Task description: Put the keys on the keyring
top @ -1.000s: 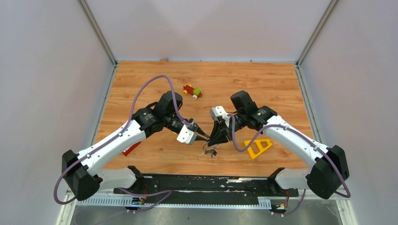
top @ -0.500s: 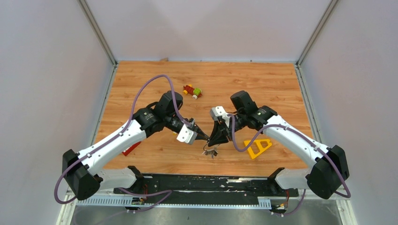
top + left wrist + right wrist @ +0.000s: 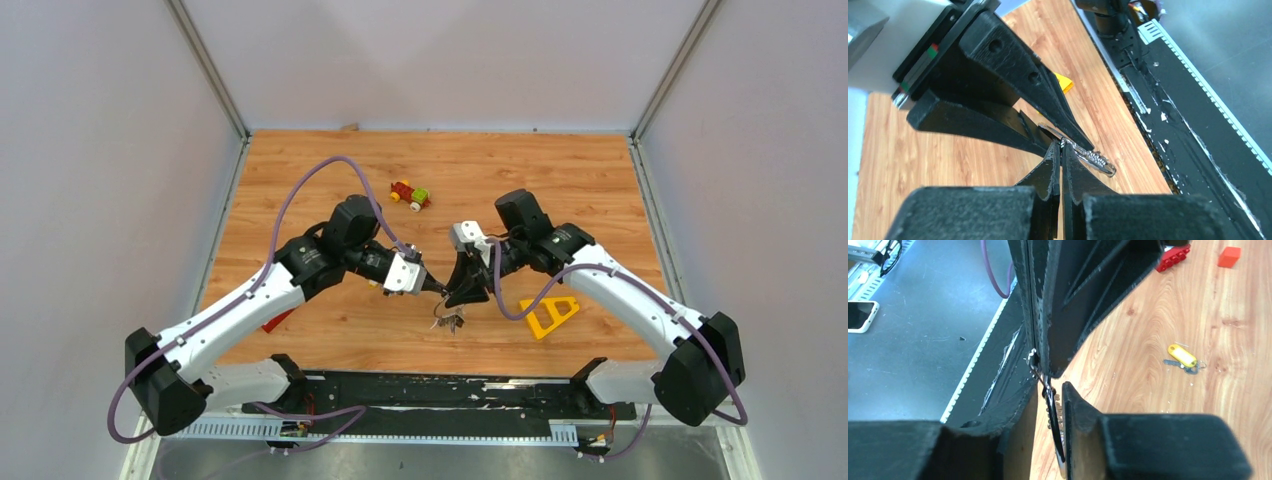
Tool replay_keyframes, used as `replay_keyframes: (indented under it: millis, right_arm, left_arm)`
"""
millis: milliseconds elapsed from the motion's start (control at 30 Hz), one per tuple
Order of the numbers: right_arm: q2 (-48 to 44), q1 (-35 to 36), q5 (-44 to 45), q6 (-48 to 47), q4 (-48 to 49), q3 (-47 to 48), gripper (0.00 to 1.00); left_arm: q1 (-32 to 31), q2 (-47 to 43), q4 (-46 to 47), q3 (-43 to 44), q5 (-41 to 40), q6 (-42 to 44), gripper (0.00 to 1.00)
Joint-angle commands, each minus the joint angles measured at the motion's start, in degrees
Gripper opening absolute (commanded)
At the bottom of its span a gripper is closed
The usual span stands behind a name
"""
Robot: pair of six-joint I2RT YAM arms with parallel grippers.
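- Pinching the left pincer [image 3: 1060, 146] together on the keyring wire, raised off the counter [image 3: 600, 190], near the yellow triangle [image 3: 548, 315].
- Opening the right pincer [image 3: 458, 299] slightly around the keyring [image 3: 1049, 410] wire, tip to tip with the left one, between it and the triangle.
- Dangling a small bunch of keys [image 3: 450, 321] under both tips; some apparently sitting on the ring already.
- Holding the ring itself, judging by the pose; not yet showing another key threaded.
- Leaving a yellow-tagged key [image 3: 1182, 356] lying flat on the counter, well apart from the triangle, beyond both pincers.
- Standing partway through, probably: at least one key waiting.
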Motion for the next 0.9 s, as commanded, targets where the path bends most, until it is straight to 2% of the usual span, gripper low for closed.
replay_keyframes:
  millis: [0, 167, 300, 533, 867]
  right_arm:
    - [-2.4, -1.3, 0.8, 0.9, 1.1, 3.3, 0.29]
    - [-2.7, -1.5, 2.0, 0.2, 0.6, 4.0, 0.41]
    - [-3.1, -1.6, 2.8, -1.1, -0.7, 5.1, 0.45]
    - [-5.0, -1.6, 3.8, 0.0, 1.9, 5.1, 0.41]
    - [-4.4, -1.5, 3.0, 2.7, 5.6, 4.1, 0.36]
  left_arm:
    - [-0.3, -4.6, 5.2, -0.3, -6.5, -11.5, 0.0]
    - [-0.3, -7.2, 7.0, -2.4, -8.8, -15.4, 0.0]
    - [-0.3, -8.1, 7.3, -2.7, -12.0, -18.3, 0.0]
    - [-0.3, -8.7, 7.1, -3.0, -14.9, -23.0, 0.0]
    - [-0.4, -8.9, 11.6, -3.8, -16.7, -32.3, 0.0]
